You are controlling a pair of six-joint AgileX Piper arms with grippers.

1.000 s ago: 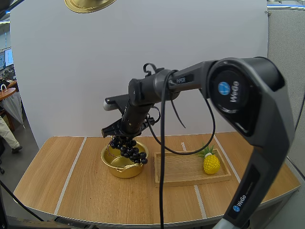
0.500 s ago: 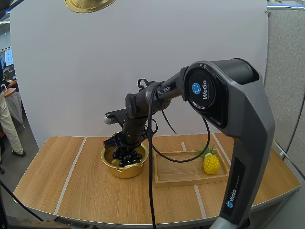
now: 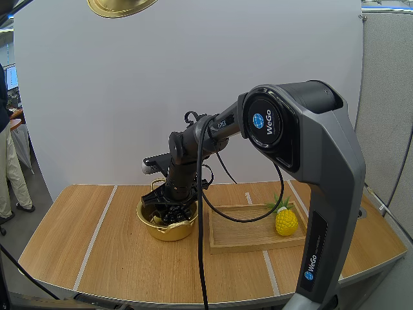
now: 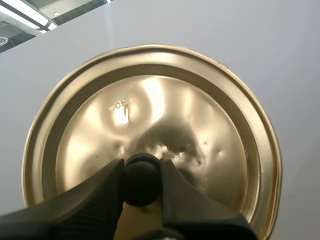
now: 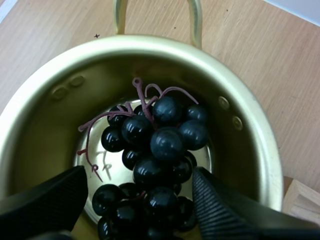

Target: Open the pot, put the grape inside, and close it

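Lowered the bunch of grapes (image 5: 150, 165) from rim height, as of a second ago, onto the floor of the pot (image 3: 169, 231). Let go there and spread the right pincer (image 5: 140, 174) to either side of the bunch, gripping nothing. Judged the second step done on that showing, and left only the closing to do.

Held the lid (image 4: 150, 115) high above the bench (image 3: 116, 258), clear of everything, with the left pincer (image 4: 141, 172) pinching its black knob (image 4: 141, 181).

Found the right pincer low in the pot's mouth, squarely in the lid's path down. Reckoned on lifting it out first.

Noted a wooden tray (image 3: 245, 240) just beside the pot on the right, with a yellow pineapple (image 3: 286, 221) standing at its far end, well apart from the pot and no hindrance. Saw a person (image 3: 10, 174) off the bench's left end, nowhere near the work.
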